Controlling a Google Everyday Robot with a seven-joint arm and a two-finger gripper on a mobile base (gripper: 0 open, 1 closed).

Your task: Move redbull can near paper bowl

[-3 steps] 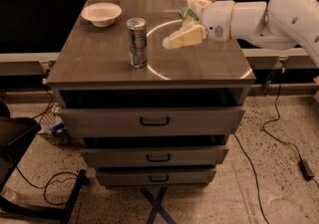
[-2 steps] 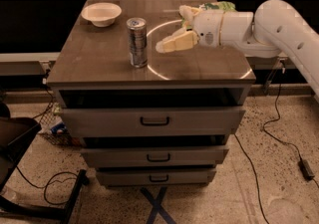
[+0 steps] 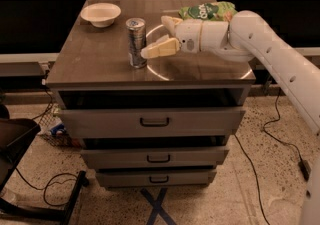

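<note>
The redbull can (image 3: 135, 42) stands upright on the brown cabinet top (image 3: 100, 61), left of centre. The white paper bowl (image 3: 100, 14) sits at the back left corner, apart from the can. My gripper (image 3: 165, 35) reaches in from the right at can height, its fingers spread open and empty. The near finger (image 3: 160, 49) comes up to the can's right side; the far finger (image 3: 170, 21) lies behind it. I cannot tell whether a finger touches the can.
A green snack bag (image 3: 207, 11) lies at the back right of the top, behind my white arm (image 3: 270, 49). The cabinet has several drawers (image 3: 152, 120) below. A dark chair base (image 3: 20, 144) and cables lie on the floor at left.
My gripper has moved left across the top, from the right side up to the can. The can and bowl have not moved.
</note>
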